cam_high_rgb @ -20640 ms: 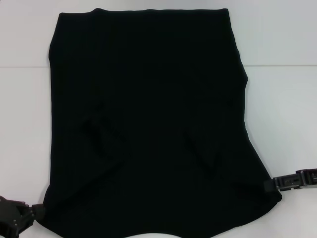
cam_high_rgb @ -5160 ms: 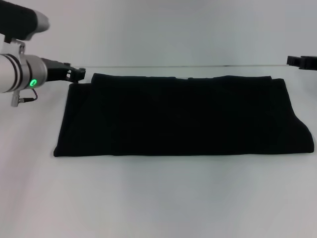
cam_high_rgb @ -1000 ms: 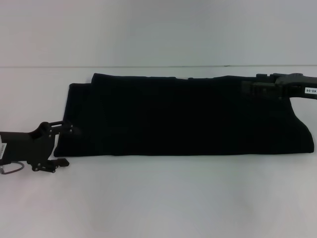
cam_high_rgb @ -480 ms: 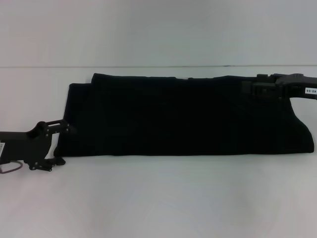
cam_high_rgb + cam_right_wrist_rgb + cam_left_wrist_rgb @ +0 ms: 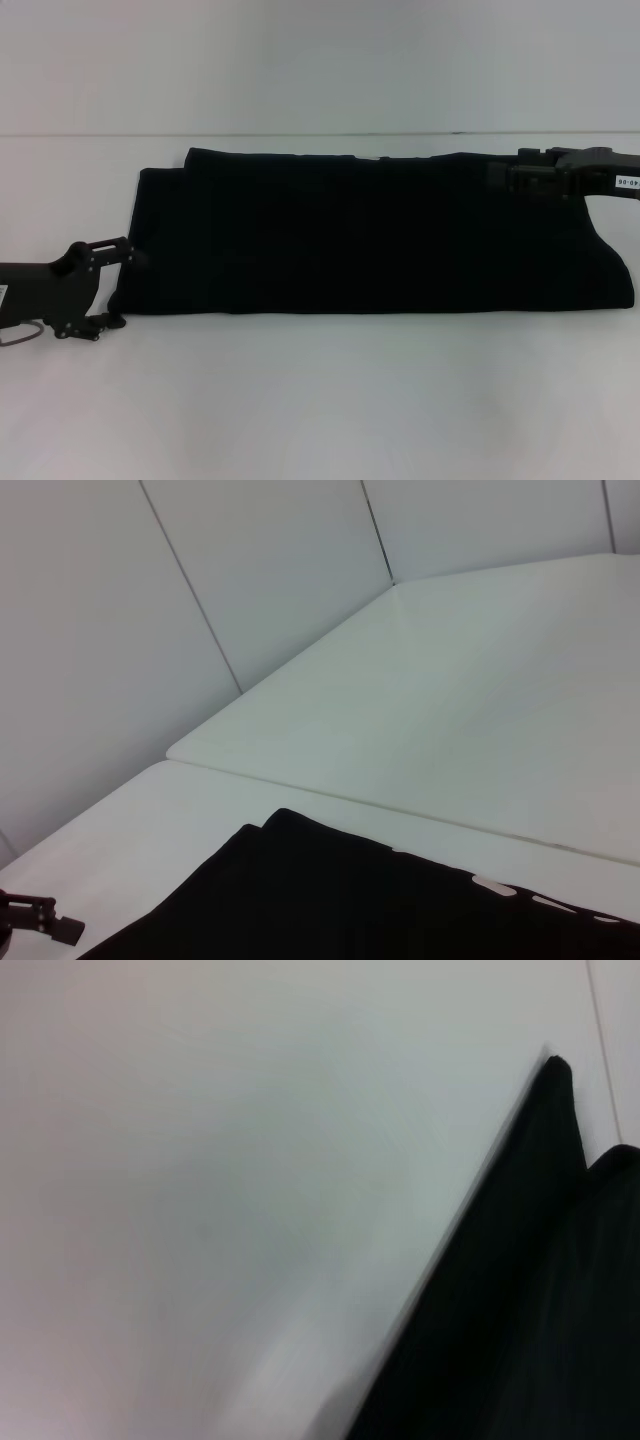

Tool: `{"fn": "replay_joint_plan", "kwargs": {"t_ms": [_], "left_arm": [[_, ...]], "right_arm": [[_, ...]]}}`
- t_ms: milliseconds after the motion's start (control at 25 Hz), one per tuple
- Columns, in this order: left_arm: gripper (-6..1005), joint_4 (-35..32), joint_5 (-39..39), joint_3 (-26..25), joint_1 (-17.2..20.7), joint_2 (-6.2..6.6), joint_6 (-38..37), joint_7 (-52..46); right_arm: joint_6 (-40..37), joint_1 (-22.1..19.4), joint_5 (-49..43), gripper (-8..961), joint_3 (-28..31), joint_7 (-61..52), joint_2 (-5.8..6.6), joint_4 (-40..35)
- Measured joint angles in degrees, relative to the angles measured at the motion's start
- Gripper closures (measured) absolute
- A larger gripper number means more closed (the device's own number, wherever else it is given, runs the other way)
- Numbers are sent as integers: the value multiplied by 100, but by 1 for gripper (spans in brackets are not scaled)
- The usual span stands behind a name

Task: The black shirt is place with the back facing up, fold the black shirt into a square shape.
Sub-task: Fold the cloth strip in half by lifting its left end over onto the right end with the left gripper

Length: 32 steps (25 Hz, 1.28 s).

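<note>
Already folded into a long band, the black shirt lies across the white table. Its near left corner sits between the left gripper's spread jaws. The right gripper is over the far right edge; its jaws are open.

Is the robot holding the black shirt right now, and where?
No. The left pincer is at the shirt's near left corner and the right pincer over its far right corner, but no grip shows.
</note>
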<state>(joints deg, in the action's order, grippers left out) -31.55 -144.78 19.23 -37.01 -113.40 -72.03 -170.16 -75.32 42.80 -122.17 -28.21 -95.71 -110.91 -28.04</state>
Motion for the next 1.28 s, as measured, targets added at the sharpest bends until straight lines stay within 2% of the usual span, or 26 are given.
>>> {"fn": "replay_joint_plan", "kwargs": {"t_ms": [1280], "left_arm": [[86,79,0,55,-166,11,147,489]], "right_arm": [[0,-8,80,163,0,-13,6,-61]]}}
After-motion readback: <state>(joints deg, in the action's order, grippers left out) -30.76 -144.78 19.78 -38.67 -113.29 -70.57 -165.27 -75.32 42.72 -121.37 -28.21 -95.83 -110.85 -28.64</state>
